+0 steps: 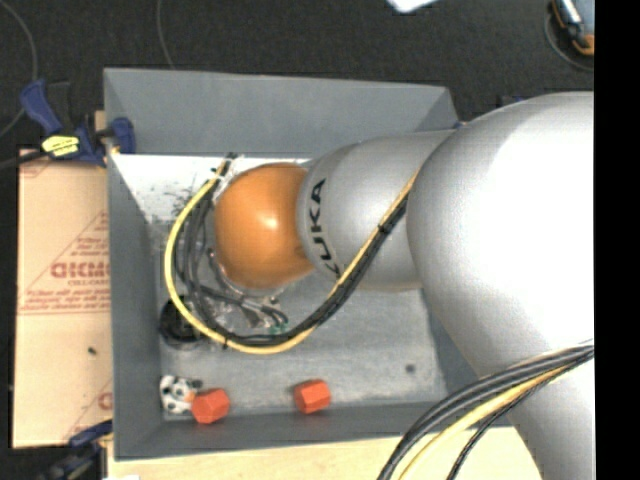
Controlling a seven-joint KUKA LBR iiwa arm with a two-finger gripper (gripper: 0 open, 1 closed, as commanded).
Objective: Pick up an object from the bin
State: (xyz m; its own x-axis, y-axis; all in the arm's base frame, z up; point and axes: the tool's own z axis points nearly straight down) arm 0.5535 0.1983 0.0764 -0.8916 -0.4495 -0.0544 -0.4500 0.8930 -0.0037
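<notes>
Jaws hidden beneath the wrist: whether they are released or clenched cannot be told, as the gripper [236, 310] hangs low over the left half of the grey metal bin [270, 103], masked by the arm's orange cover [258, 226] and a loop of yellow cable [182, 253]. Nearest to it, just beside the cable tangle by the left wall, lies a dark round thing [180, 328], partly shadowed. Along the near wall, well apart from the gripper, sit a white spotted piece [174, 393] touching an orange block [210, 406], and a second orange block [313, 397] farther right. The silver arm [420, 218] reaches in from the right.
</notes>
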